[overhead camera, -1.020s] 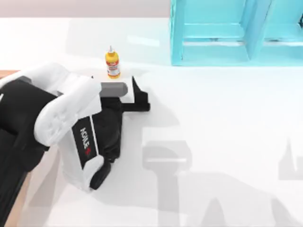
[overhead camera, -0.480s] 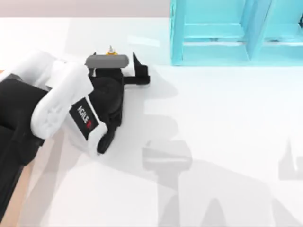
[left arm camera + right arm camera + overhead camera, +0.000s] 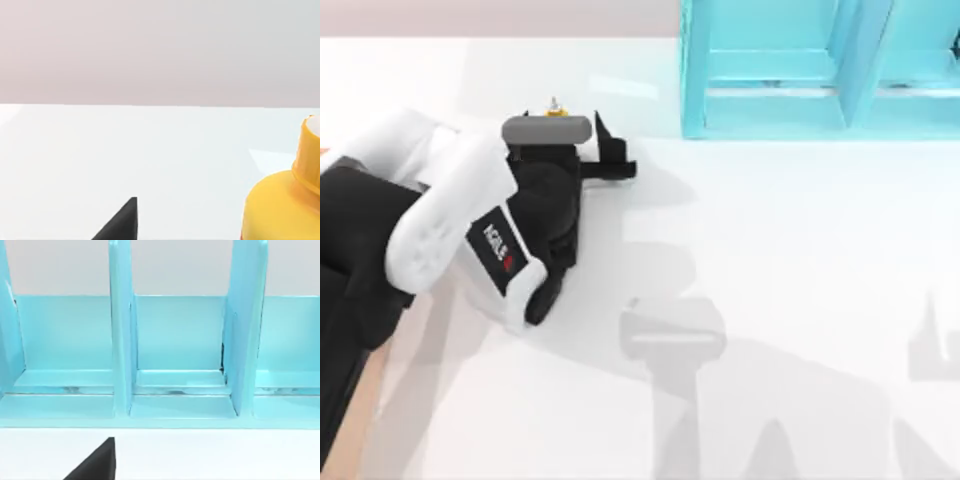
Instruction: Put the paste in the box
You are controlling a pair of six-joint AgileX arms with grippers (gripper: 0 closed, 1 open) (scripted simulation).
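Paste (image 3: 280,205) seen close beside left gripper (image 3: 565,150), standing upright on table (image 3: 770,250) at far left part, mostly hidden under wrist from above. Jaws spread apart, nothing clamped. Turquoise shelf unit (image 3: 175,355) set at far right edge.

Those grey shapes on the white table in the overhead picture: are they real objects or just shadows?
In the top view they are shadows: flat, soft-edged grey patches on the table, echoing arm shapes; the left gripper casts one beside itself, near the paste. In the left wrist view the table looks evenly lit. In the right wrist view the turquoise shelf unit shows only mild shading.
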